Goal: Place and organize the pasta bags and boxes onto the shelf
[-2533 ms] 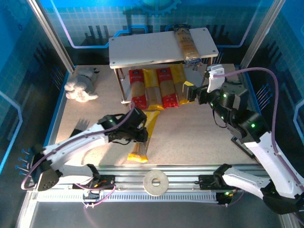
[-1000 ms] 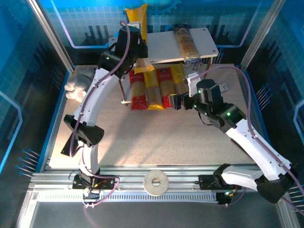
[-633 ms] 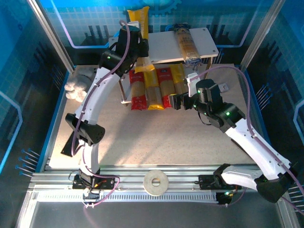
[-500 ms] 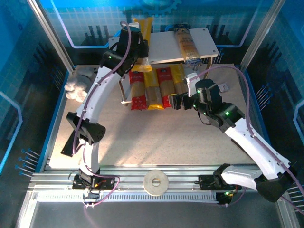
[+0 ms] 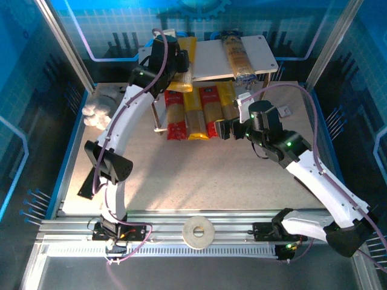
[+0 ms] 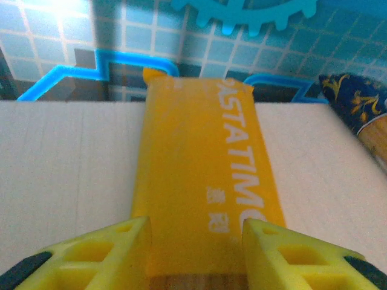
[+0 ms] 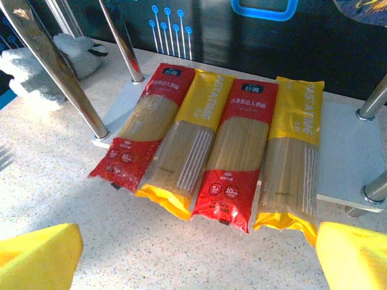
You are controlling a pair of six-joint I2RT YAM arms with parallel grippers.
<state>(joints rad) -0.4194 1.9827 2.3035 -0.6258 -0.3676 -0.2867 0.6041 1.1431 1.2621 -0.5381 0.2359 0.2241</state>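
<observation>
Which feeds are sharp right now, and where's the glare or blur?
Left wrist: yellow pack sharp, left tool fingers soft, glare top left. Right wrist: lower-board packs crisp, right tool fingers blurred. Top external: evenly lit, arm shadow on table.

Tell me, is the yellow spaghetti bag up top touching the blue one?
Apart. The top view shows bare white shelf between the yellow bag and the blue bag; the left wrist view agrees.
</observation>
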